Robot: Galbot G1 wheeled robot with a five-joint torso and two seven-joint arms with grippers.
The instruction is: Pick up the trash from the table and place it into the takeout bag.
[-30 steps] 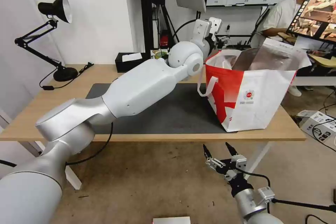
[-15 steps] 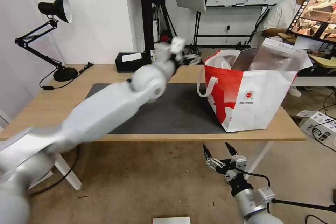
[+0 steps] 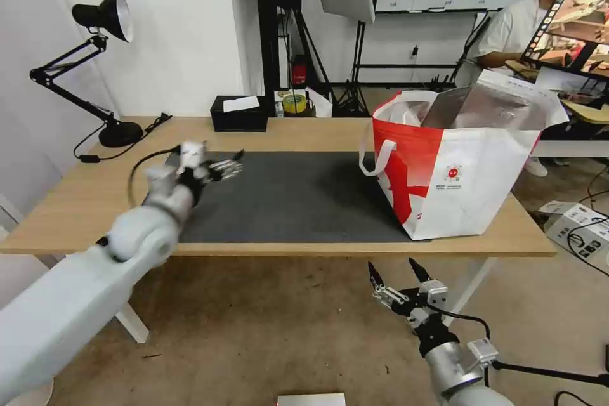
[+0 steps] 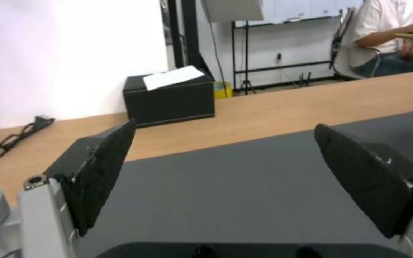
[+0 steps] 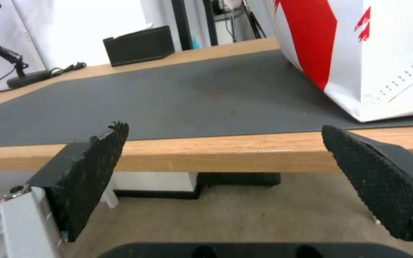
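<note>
White-silver arms, black textured pads point(image 4: 102, 172).

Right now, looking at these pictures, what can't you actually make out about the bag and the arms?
- Inside of the takeout bag, head view: its own red-and-white wall hides the bottom, so what it holds is unclear.
- Left gripper, head view: blurred; the left wrist view shows it open above the dark mat.
- Takeout bag, right wrist view: cut off by the edge.
- Right gripper: open, below the table edge.
</note>
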